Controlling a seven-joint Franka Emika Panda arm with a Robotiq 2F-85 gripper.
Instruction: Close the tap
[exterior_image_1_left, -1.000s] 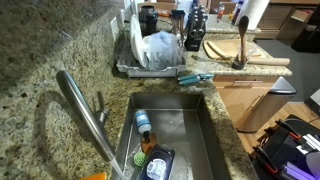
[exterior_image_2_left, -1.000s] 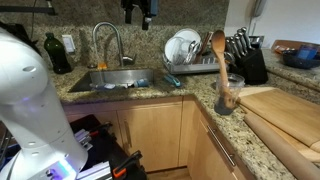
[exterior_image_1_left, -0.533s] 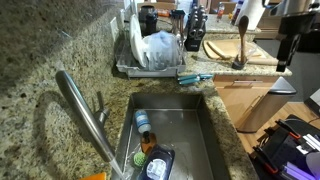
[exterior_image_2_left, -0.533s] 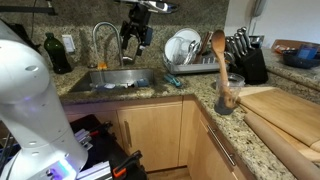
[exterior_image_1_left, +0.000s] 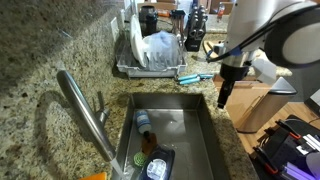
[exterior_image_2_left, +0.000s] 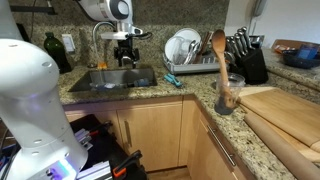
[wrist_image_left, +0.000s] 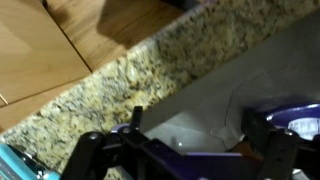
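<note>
since it dropped, the gripper (exterior_image_1_left: 222, 99) hangs over the sink (exterior_image_1_left: 192, 126)

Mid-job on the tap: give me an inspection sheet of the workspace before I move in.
Surface: speckled granite counter around a steel sink.
Job's things: tap reaches over the sink, its lever handle upright; whether water is running cannot be told.
Clutter: bottle lying in the sink; dish rack with plates beside it; teal utensil on the counter.
Grippers: gripper open, pointing down above the sink area, apart from the tap.
Cables: nothing seen on the counter.
Surroundings: wooden spoon, knife block and cutting board on the side counter.
</note>
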